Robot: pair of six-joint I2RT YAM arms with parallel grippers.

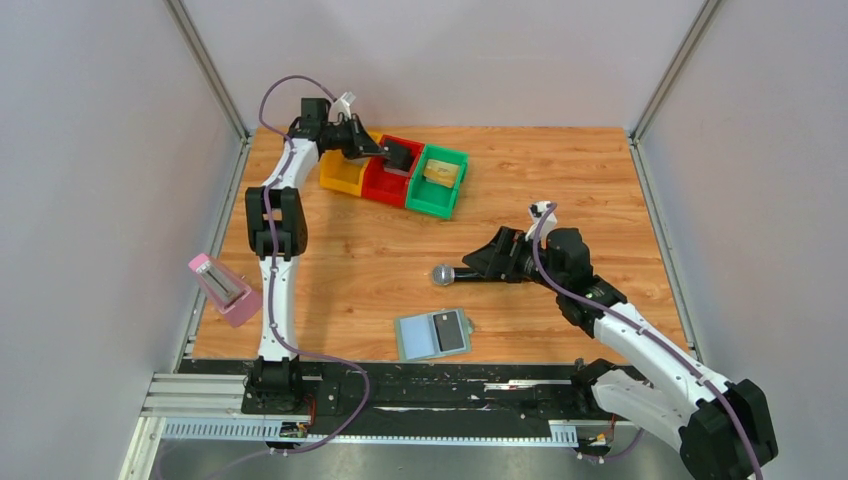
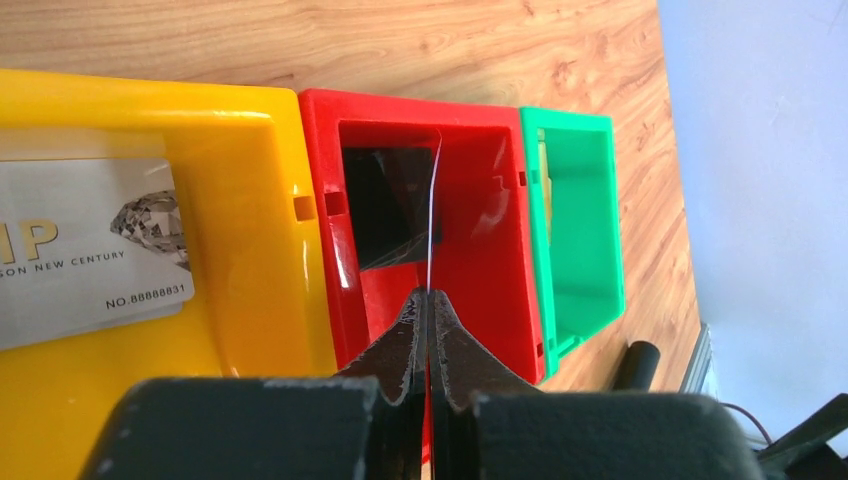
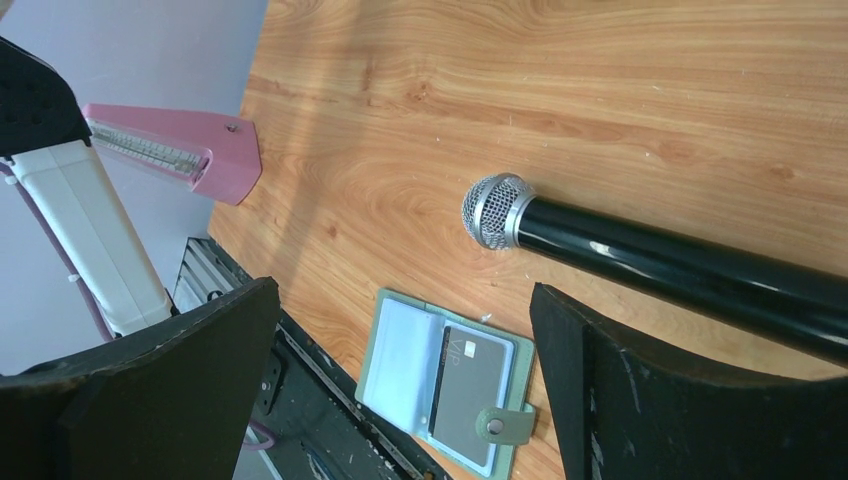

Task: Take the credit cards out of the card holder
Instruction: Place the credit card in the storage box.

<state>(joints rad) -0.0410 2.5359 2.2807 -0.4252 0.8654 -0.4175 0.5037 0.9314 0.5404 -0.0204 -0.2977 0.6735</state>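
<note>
Fingertips of the left tool (image 2: 428, 296) are pinched shut on a thin card (image 2: 433, 220), seen edge-on over the red bin (image 2: 490, 300) in the upper centre of the top view. A silver card (image 2: 90, 245) lies in the yellow bin (image 2: 250, 250) on one side and a gold card (image 1: 441, 172) in the green bin (image 1: 437, 205) on the other. The right tool (image 3: 403, 292) hangs wide open over the black microphone (image 3: 660, 260) at mid-right of the bench (image 1: 560, 180). Low in the frame, near the front edge, the card holder (image 1: 433, 335) lies spread open and flat, with a dark card (image 3: 470, 385) in its right panel.
</note>
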